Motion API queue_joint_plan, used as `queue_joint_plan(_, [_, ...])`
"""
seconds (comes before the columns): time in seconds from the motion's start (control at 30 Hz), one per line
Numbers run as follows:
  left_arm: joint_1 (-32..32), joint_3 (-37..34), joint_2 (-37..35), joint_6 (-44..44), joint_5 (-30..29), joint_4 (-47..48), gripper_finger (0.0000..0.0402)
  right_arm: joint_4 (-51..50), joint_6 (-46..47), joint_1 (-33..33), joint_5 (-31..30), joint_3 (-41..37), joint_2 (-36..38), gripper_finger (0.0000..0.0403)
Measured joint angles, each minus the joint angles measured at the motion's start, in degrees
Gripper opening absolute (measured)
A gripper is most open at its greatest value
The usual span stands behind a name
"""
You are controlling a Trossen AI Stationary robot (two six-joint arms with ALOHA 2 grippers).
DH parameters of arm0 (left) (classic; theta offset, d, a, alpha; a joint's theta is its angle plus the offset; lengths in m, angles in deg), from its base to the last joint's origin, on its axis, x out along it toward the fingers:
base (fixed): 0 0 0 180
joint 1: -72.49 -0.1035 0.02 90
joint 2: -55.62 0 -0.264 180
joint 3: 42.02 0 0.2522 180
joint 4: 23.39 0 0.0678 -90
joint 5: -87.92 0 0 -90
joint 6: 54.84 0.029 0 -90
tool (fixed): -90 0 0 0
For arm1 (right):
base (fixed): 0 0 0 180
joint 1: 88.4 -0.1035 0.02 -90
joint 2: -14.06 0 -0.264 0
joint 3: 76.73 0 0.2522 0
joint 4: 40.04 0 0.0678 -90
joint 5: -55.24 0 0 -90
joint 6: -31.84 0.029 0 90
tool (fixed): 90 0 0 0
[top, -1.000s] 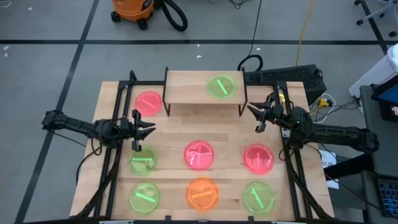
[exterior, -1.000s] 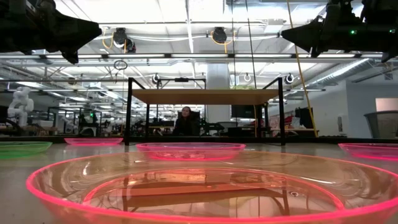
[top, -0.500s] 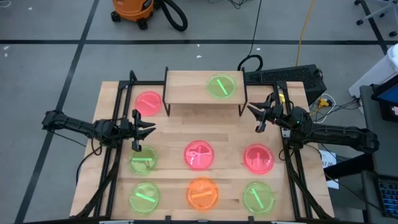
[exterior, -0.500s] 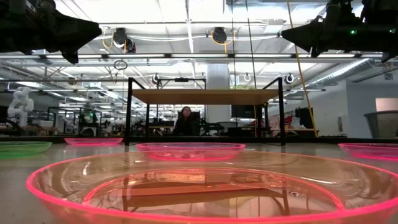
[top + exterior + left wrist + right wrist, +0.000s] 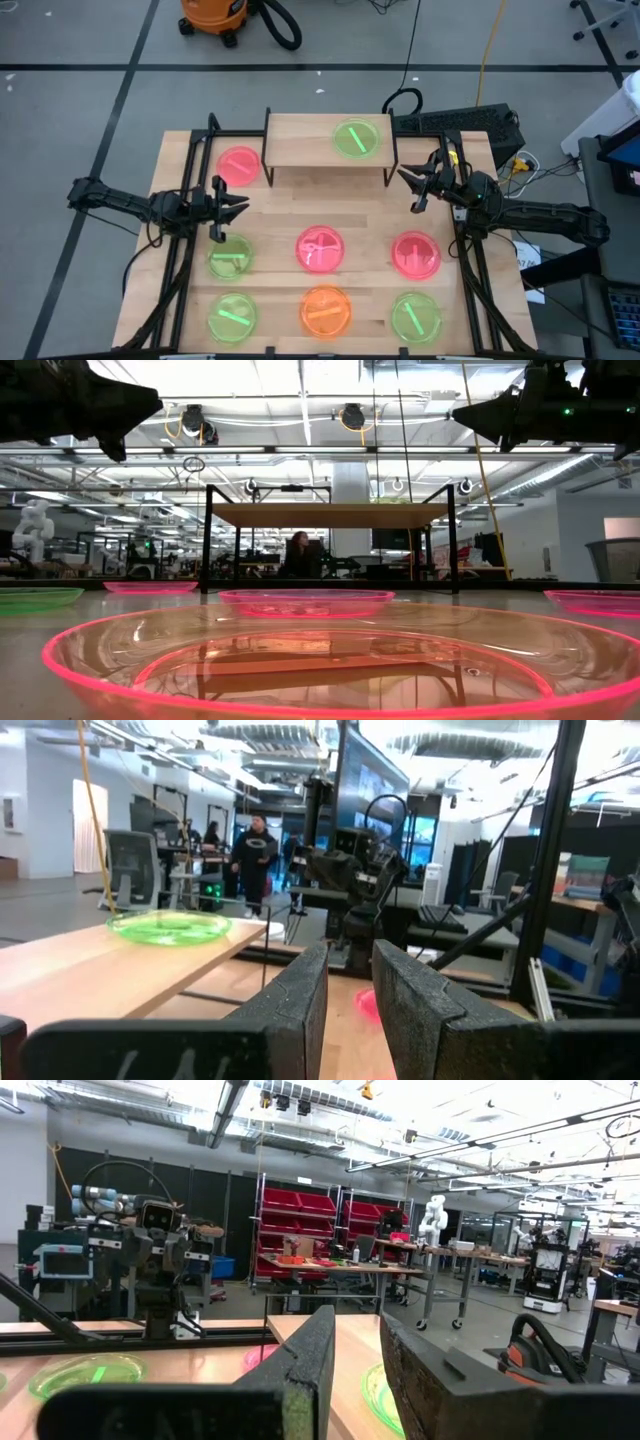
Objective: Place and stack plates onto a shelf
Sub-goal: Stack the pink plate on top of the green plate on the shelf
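Note:
The shelf stands at the table's far middle on thin black legs. One green plate lies flat on its board. A pink plate lies on the table to the shelf's left. Several more plates lie flat on the tabletop in two rows: green, pink, pink, green, orange and green. My left gripper hovers open over the table's left side, above the green plate. My right gripper hovers open at the shelf's right end. Neither holds anything.
Black frame rails run along the table's left and right sides. In the low view an orange plate fills the foreground and the shelf stands behind it. A person sits in the room beyond the table.

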Motion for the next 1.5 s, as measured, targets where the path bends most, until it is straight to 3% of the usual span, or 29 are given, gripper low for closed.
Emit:
queue_joint_plan(0.17, [-0.04,0.02,0.02,-1.5,-2.38,-0.81,0.0088,-0.02,0.0,0.0,0.0,0.0,0.0,0.007])
queue_joint_plan(0.3, [-0.07,1.43,0.04,-2.13,-13.27,1.94,0.0088,-0.01,0.0,0.0,0.0,0.0,0.0,0.007])
queue_joint_plan(0.47, [-0.11,9.39,1.19,-3.89,-21.51,21.43,0.0088,-0.01,0.0,0.0,0.0,0.0,0.0,0.007])
queue_joint_plan(0.67, [-1.24,19.78,6.18,-10.22,-27.18,43.57,0.0088,-0.02,0.0,0.0,0.0,0.0,0.0,0.007])
queue_joint_plan(0.9, [-6.84,22.27,15.55,-20.34,-25.78,57.54,0.0088,-0.02,0.0,0.0,0.0,0.0,0.0,0.007])
queue_joint_plan(1.1, [-11.23,22.27,23.86,-23.57,-20.85,60.7,0.0088,-0.02,0.0,0.0,0.0,0.0,0.0,0.007])
queue_joint_plan(1.5, [-20.48,22.29,38.02,-24.5,-19.01,61.83,0.0088,-0.19,0.0,0.0,0.0,0.0,-0.02,0.007])
